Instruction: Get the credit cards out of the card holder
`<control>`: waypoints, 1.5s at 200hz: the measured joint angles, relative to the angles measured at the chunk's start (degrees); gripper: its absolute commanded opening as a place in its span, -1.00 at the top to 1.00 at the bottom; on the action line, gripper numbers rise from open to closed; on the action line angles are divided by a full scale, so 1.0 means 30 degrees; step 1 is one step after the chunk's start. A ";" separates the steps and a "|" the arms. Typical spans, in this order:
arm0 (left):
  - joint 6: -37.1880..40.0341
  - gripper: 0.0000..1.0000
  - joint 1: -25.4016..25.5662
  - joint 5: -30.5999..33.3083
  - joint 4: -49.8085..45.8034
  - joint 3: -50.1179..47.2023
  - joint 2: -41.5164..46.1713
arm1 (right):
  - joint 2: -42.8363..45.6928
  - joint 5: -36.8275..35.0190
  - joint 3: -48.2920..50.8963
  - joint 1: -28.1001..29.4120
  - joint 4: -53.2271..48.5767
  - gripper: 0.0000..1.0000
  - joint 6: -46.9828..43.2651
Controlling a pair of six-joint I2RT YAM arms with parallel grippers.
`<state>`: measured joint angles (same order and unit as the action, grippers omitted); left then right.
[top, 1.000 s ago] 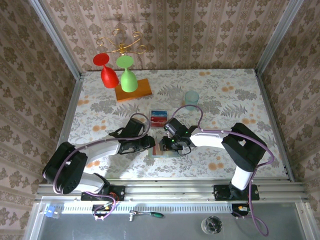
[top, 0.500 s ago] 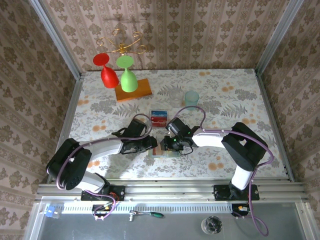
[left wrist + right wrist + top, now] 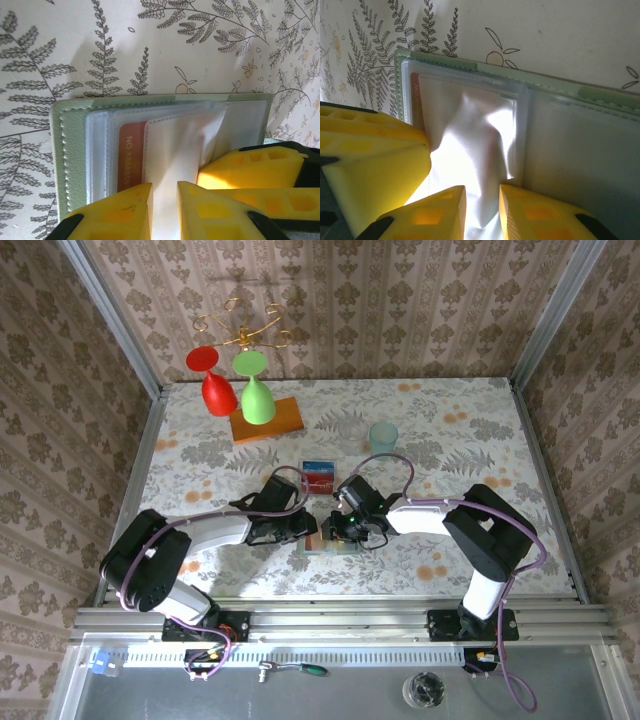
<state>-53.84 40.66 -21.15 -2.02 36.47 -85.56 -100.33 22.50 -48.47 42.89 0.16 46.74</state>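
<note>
The holder [image 3: 330, 546] lay open by the table's [image 3: 450, 430] near edge, about midway along, with loose cards [image 3: 318, 475] just beyond it. A red card [image 3: 131, 160] sat in a clear pocket near the holder's left edge.

My left gripper [image 3: 164, 192] and right gripper [image 3: 482, 192] met over the holder. Each was clenched to a narrow gap on the sleeve [image 3: 175, 150], which the right one had bunched up.

I judged the film was the snag: gripping it alone would lift the holder, not free a card. To do this well, I wanted one jaw pinning the sleeve flat. The other should take the card's bare edge and draw it straight along the pocket mouth, low and slow.
</note>
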 measured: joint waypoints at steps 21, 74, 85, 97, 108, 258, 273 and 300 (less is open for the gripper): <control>-0.0073 0.65 0.0102 -0.0044 0.0058 0.0022 0.0000 | 0.0000 0.0036 0.0036 -0.0007 0.0066 0.46 0.0000; -0.0204 0.54 0.0175 0.0000 0.0109 0.0022 0.0000 | 0.0000 0.0095 0.0168 -0.0058 0.0306 0.51 0.0015; -0.0189 0.50 0.0175 0.0131 -0.0036 0.0022 0.0051 | 0.0000 0.0095 0.0248 -0.0087 0.0379 0.54 0.0044; -0.0197 0.46 0.0175 0.0328 -0.0321 0.0022 0.0219 | 0.0000 0.0102 0.0350 -0.0131 0.0481 0.57 0.0073; -0.0197 0.43 0.0175 0.0525 -0.0605 0.0022 0.0452 | 0.0000 0.0146 0.0437 -0.0182 0.0627 0.59 0.0109; -0.0350 0.37 0.0255 0.0750 -0.0882 0.0372 0.0131 | 0.0000 0.1188 0.1464 -0.0925 0.2288 0.73 0.0335; -0.0437 0.40 0.0321 0.0750 -0.0867 0.0481 -0.0022 | 0.0000 0.1239 0.1501 -0.0962 0.2353 0.73 0.0357; -0.0583 0.45 0.0350 0.0758 -0.0787 0.0488 -0.0124 | 0.0000 0.1297 0.1559 -0.0984 0.2455 0.73 0.0364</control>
<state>-55.59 41.71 -18.87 -4.38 37.93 -85.93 -100.33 26.39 -43.79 39.94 7.53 47.83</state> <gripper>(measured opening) 0.285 0.136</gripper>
